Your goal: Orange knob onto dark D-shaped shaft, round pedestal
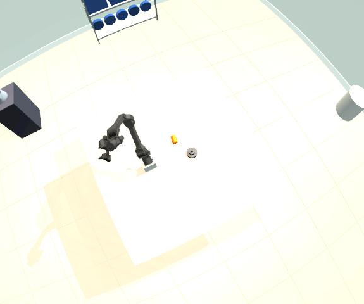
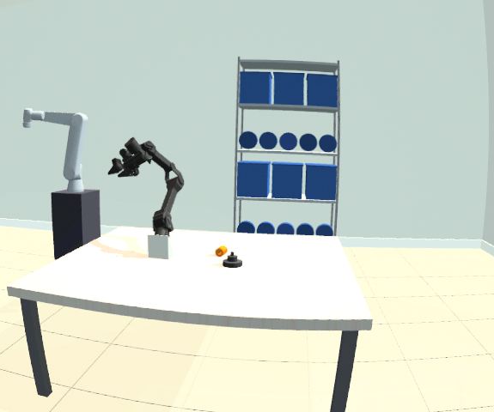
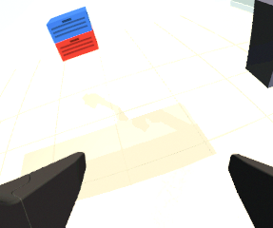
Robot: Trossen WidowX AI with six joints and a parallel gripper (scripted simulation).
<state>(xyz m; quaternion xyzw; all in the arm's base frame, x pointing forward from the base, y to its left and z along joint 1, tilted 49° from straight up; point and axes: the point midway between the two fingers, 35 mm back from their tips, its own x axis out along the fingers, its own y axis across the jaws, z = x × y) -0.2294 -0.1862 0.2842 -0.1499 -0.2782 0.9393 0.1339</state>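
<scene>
The orange knob [image 1: 174, 139] [image 2: 221, 251] lies on its side on the table [image 2: 282, 294], one end facing the exterior camera. The dark round pedestal [image 1: 188, 156] [image 2: 232, 263] stands close beside it, apart from it. The short D-shaped shaft [image 2: 232, 254] points straight up from the pedestal, with nothing on it; its flat side cannot be made out. My gripper [image 1: 99, 152] [image 2: 114, 174] [image 3: 159, 161] is open and empty, raised high and facing away from the knob and pedestal. Neither of them shows in the wrist view.
My arm's pale base block [image 1: 150, 168] [image 2: 159, 246] stands left of the knob and pedestal in the exterior view. Beyond the table are a dark plinth [image 1: 18, 111] [image 2: 71, 226] with a grey arm, and a shelf rack [image 2: 288, 108]. Blue and red boxes [image 3: 71, 30] show in the wrist view.
</scene>
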